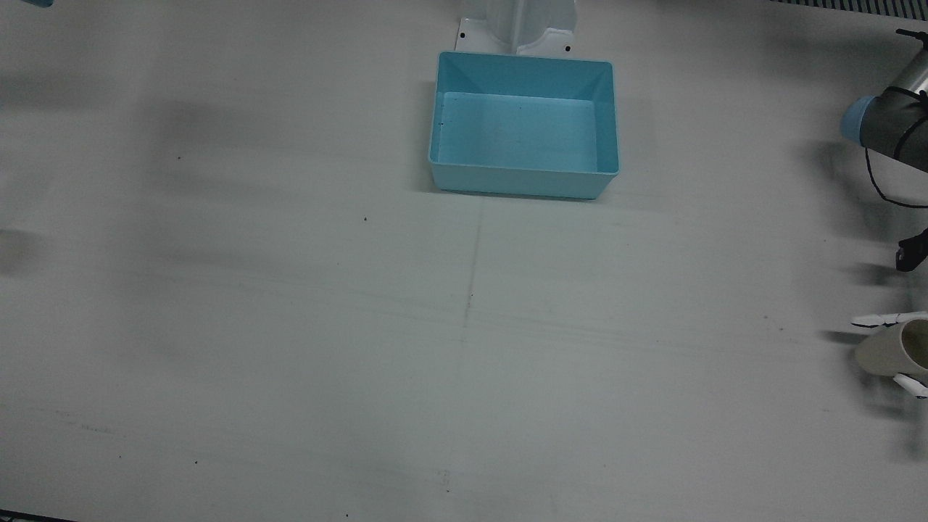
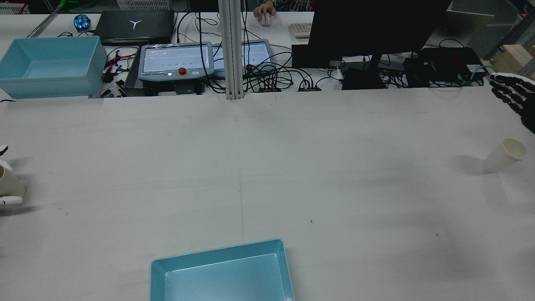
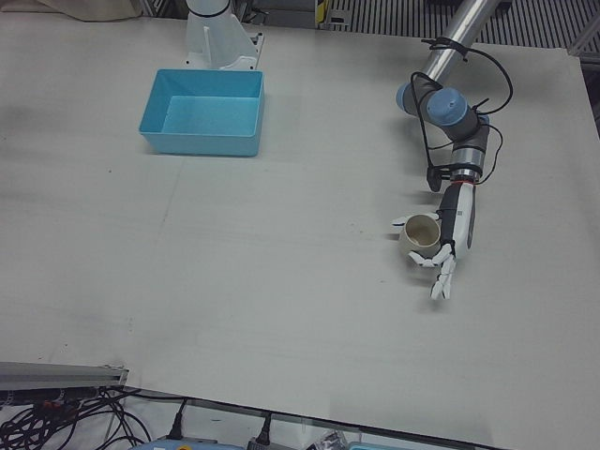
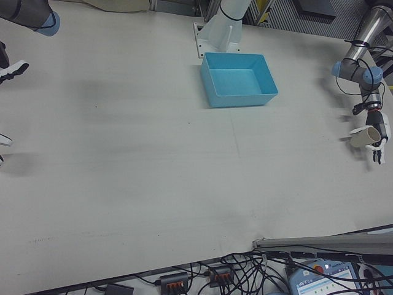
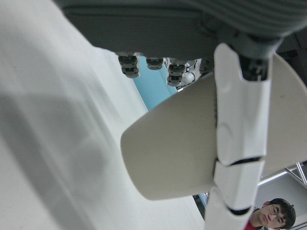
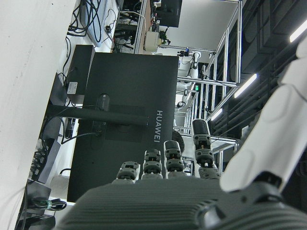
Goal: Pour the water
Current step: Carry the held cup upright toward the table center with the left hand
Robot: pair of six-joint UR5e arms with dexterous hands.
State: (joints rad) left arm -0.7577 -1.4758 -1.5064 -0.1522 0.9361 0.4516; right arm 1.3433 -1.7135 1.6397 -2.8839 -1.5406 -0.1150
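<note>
Left-front view: my left hand (image 3: 442,246) grips a paper cup (image 3: 422,234) at right of centre, held roughly upright with the mouth facing up, fingers wrapped round its wall. The blue bin (image 3: 202,137) sits well apart at upper left. Rear view: my right hand (image 2: 514,98) hangs at the right edge, fingers spread, holding nothing; a second paper cup (image 2: 503,155) stands on the table (image 2: 292,167) just below it.

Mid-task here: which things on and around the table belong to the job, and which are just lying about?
Job:
- paper cup held in the left hand
- second paper cup standing near the right hand
- blue bin on the table

Lying about:
- spare blue bin
- laptop
- teach pendant
- monitor
</note>
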